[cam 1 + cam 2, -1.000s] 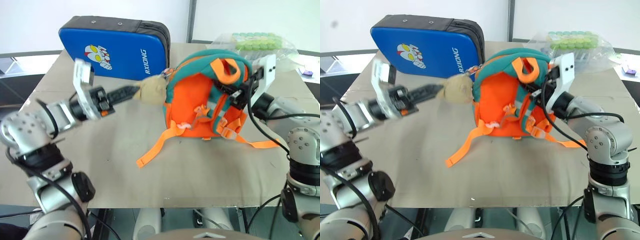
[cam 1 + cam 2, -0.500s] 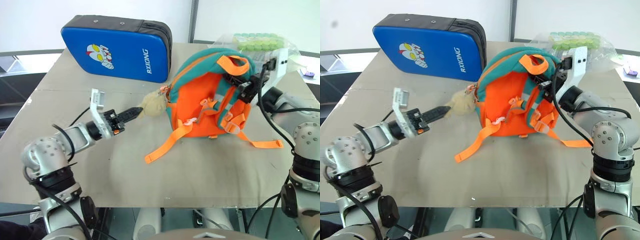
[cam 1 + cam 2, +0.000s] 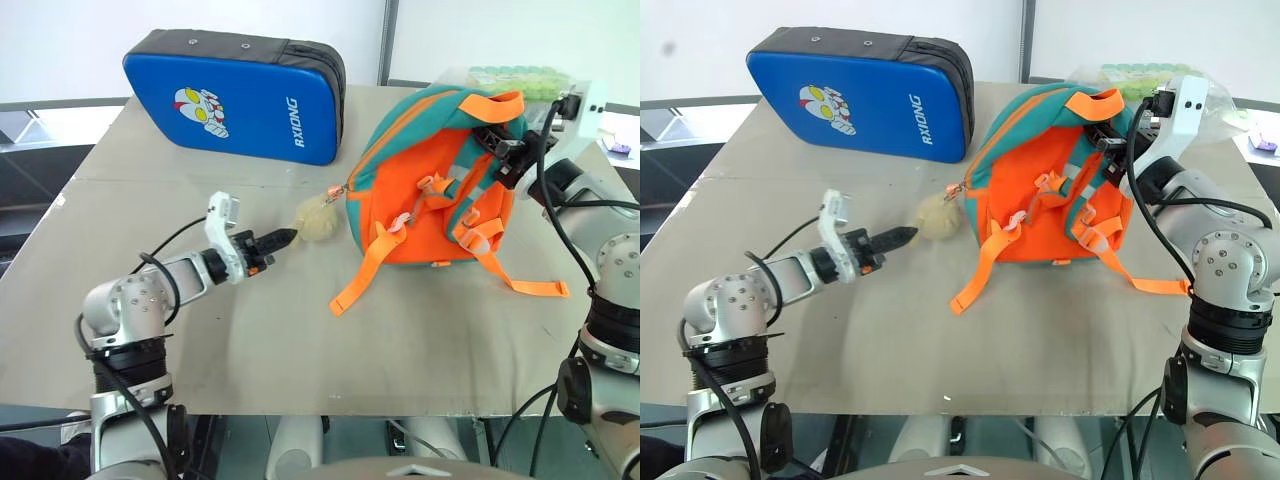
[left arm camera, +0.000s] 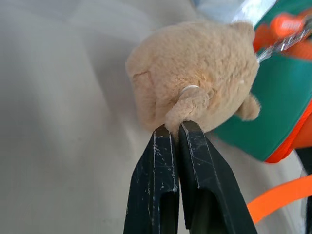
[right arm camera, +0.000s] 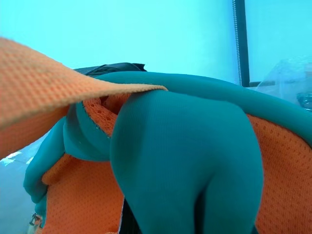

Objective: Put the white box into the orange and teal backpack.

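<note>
The orange and teal backpack (image 3: 425, 200) stands upright on the table, straps facing me. Its tan plush toy (image 3: 318, 219) lies on the tabletop to its left, joined to it by a short chain. My left gripper (image 3: 287, 237) is low over the table and shut on a small nub of the plush toy (image 4: 195, 83), its fingertips (image 4: 163, 134) pressed together. My right gripper (image 3: 500, 140) is at the backpack's top right, shut on its teal fabric. In the right wrist view, teal fabric (image 5: 185, 161) covers its fingers. The white box is out of view.
A big blue padded case (image 3: 235, 95) with a cartoon figure lies at the back left. A clear bag of green-capped tubes (image 3: 520, 75) sits behind the backpack at the back right. Bare tabletop (image 3: 420, 350) stretches in front of the backpack to the near edge.
My left gripper sank towards the table, taking the plush toy down with it. My right gripper moved right with the teal fabric, and the backpack's top shifted right.
</note>
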You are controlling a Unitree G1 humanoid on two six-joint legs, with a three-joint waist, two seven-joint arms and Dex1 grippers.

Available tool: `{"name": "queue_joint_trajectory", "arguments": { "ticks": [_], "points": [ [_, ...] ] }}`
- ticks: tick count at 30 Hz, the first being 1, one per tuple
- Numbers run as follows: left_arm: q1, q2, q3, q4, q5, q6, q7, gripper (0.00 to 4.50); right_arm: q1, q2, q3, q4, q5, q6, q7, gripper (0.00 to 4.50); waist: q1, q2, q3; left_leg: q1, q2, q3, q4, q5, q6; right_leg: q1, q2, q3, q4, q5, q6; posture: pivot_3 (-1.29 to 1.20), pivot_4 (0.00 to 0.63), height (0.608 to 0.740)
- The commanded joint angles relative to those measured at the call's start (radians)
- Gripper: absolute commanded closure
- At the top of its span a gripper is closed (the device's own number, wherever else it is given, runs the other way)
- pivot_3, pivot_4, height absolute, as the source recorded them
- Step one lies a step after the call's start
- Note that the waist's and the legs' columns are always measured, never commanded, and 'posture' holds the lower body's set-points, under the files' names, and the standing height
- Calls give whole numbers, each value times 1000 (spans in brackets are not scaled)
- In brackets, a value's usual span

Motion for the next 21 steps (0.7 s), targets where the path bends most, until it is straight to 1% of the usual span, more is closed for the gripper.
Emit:
{"name": "queue_joint_trajectory", "arguments": {
  "ticks": [1, 3, 4, 6, 7, 9, 10, 11, 12, 13, 14, 15, 16, 17, 18, 21],
  "points": [
    [1, -20, -6, -64, 45, -175, -54, 4411, 100, -101, 42, -145, -94, -70, 117, 4500, 7, 0, 0, 0, 0, 0, 0, 0, 0, 0, 0, 0, -1, 0, 0, 0, 150, 740],
    [2, -26, -4, -70, 61, -237, -67, 4411, 156, -111, 63, -183, -73, -60, 161, 4500, 4, 1, 0, 0, 0, 0, -1, 0, 0, 0, 0, 0, -2, 0, 0, 0, 150, 740],
    [7, -12, -22, -80, 82, -272, -94, 4486, 194, -130, 83, -200, -106, -93, 202, 4168, 3, 1, 0, 0, 0, 1, -1, 0, 0, 0, 0, 1, -2, 0, 0, 0, 150, 740],
    [15, 7, -45, -87, 106, -308, -127, 4500, 245, -152, 95, -217, -147, -138, 254, 3492, 3, 1, 0, 0, 0, 0, -1, 0, 0, 0, 1, 1, -2, 0, 0, 0, 150, 740],
    [20, 13, -47, -89, 104, -308, -138, 4500, 266, -156, 85, -222, -149, -150, 270, 3005, 3, 1, 0, 1, 0, 0, -1, 0, 0, 0, 1, 1, -2, 0, 0, 0, 150, 740],
    [34, 26, -48, -103, 105, -334, -168, 3890, 309, -174, 52, -238, -136, -155, 307, 2135, 4, 1, 0, 1, 0, 1, -1, 0, 0, 0, 1, 1, -2, 0, 0, 0, 150, 740],
    [42, 33, -43, -108, 102, -339, -172, 3551, 328, -186, 33, -248, -123, -154, 326, 1616, 5, 1, 0, 1, 0, 1, 0, 0, 0, 1, 1, 1, -2, 0, 0, 0, 150, 740],
    [53, 44, -41, -114, 105, -348, -184, 3141, 348, -203, 8, -259, -105, -149, 346, 1152, 6, 1, 0, 1, 0, 1, 0, 0, 0, 1, 1, 1, -3, 0, 0, 0, 150, 740],
    [66, 56, -40, -121, 113, -359, -194, 2742, 366, -222, -16, -268, -83, -138, 368, 795, 6, 1, 0, 1, 0, 1, 0, 0, 0, 1, 1, 1, -3, 0, 0, 0, 150, 740],
    [80, 67, -39, -130, 118, -369, -204, 2259, 387, -241, -40, -277, -66, -132, 390, 321, 6, 1, 0, 1, 1, 1, 0, 0, 0, 1, 1, 1, -3, 0, 0, 0, 150, 740],
    [96, 77, -37, -144, 117, -377, -214, 1847, 407, -260, -60, -283, -60, -131, 408, 0, 6, 1, 0, 1, 1, 1, 0, 0, 0, 1, 1, 1, -3, 0, 0, 0, 150, 740],
    [119, 91, -37, -164, 119, -390, -231, 1185, 437, -282, -86, -288, -63, -138, 433, 0, 6, 1, 0, 1, 1, 1, 0, 0, 0, 1, 1, 1, -3, 0, 0, 0, 150, 740],
    [143, 106, -41, -185, 123, -403, -247, 783, 470, -303, -112, -296, -57, -139, 462, 0, 6, 1, 0, 1, 1, 1, -1, 0, 0, 1, 1, 1, -3, 0, 0, 0, 150, 740],
    [173, 123, -39, -210, 117, -411, -275, 236, 517, -325, -140, -311, -58, -150, 505, 0, 6, 1, 0, 1, 1, 1, -1, 0, 0, 1, 1, 1, -3, 0, 0, 0, 150, 740],
    [203, 137, -35, -237, 106, -417, -303, 38, 568, -345, -167, -322, -68, -163, 549, 0, 6, 1, 0, 1, 1, 1, -1, 0, 0, 1, 1, 1, -4, 0, 0, 0, 150, 740],
    [283, 167, -15, -306, 94, -447, -347, 38, 738, -388, -236, -339, -121, -229, 691, 0, 8, 1, 0, 2, 1, 1, -3, 0, 0, 2, 1, 1, -5, 0, 0, 0, 150, 740]
  ]
}}
